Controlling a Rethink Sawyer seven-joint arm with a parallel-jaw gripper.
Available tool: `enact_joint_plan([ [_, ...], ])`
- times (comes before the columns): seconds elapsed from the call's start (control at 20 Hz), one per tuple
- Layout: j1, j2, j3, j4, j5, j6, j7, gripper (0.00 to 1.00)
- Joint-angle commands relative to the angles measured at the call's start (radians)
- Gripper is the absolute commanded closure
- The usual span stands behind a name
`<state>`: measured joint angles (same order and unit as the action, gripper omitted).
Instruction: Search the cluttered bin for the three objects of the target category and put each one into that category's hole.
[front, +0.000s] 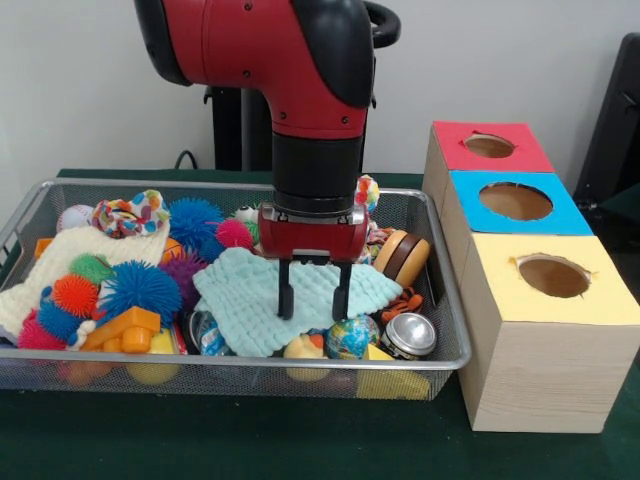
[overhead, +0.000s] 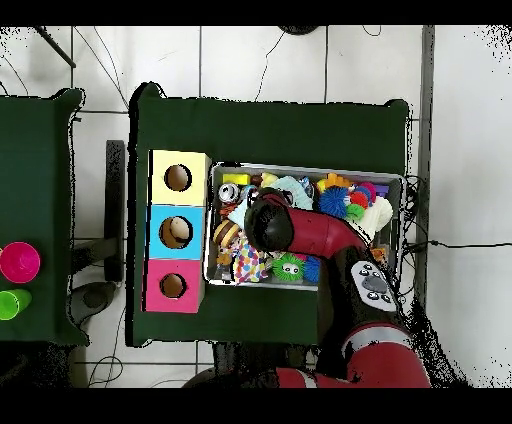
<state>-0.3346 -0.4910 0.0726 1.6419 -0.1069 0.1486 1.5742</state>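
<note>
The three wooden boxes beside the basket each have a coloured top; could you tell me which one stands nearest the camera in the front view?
The yellow-topped box; the blue-topped box sits behind it, and the red-topped box farthest back.

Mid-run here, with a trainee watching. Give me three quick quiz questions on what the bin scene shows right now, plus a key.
1. True or false: the gripper hangs open over the mint green cloth in the cluttered bin.
2. In the front view, which box top is farthest from the camera? A) yellow-topped box B) blue-topped box C) red-topped box
3. Fill in: the metal can lies in the bin corner nearest the ____-topped box.

Key: 1 true; 2 C; 3 yellow
</note>
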Motion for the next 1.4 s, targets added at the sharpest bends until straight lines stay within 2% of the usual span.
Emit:
enact_joint_plan([
  [0.05,0.018,0.028,0.042,-0.028,-0.053,-0.079,0.11,0.0],
  [0.3,0.031,0.016,0.016,-0.03,-0.041,-0.084,0.119,0.0],
  [0.6,0.048,0.045,-0.006,-0.051,-0.032,-0.118,0.135,0.0],
  [0.95,0.048,0.066,-0.014,-0.057,-0.039,-0.143,0.129,0.0],
  [1.4,0.048,0.056,-0.037,-0.051,-0.058,-0.131,0.1,0.0],
])
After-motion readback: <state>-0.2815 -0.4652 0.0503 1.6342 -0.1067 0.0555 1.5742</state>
